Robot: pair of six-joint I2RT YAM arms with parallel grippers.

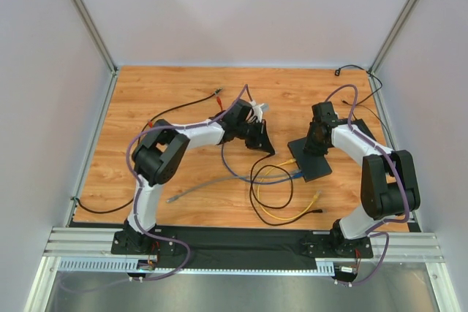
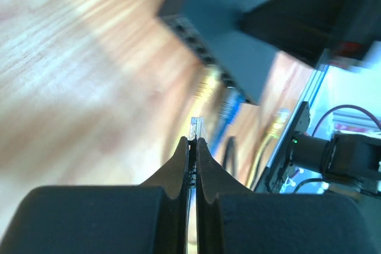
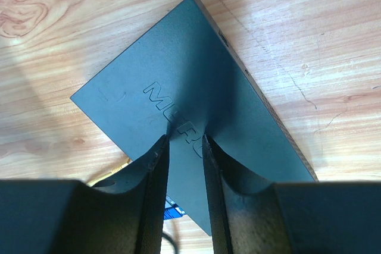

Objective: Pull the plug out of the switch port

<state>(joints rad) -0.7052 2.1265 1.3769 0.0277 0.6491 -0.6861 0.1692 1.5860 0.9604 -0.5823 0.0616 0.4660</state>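
The flat black switch (image 1: pixel 316 164) lies right of centre on the wooden table. Its port edge (image 2: pixel 201 52) holds a yellow plug (image 2: pixel 206 87) and a blue plug (image 2: pixel 229 105). My left gripper (image 2: pixel 193 142) is shut on a clear plug (image 2: pixel 194 127), whose tip sticks out past the fingertips. That plug is held clear of the switch (image 2: pixel 220 16), a short way from the ports. In the top view my left gripper (image 1: pixel 262 144) is just left of the switch. My right gripper (image 3: pixel 186 138) is narrowly open, fingertips resting on the switch's top face (image 3: pixel 178 69).
A yellow cable (image 1: pixel 292 217), a black cable loop (image 1: pixel 254 184) and a grey cable (image 1: pixel 197 188) lie on the table in front of the switch. A thin black cord (image 1: pixel 183 105) runs at the back left. Grey walls enclose the table.
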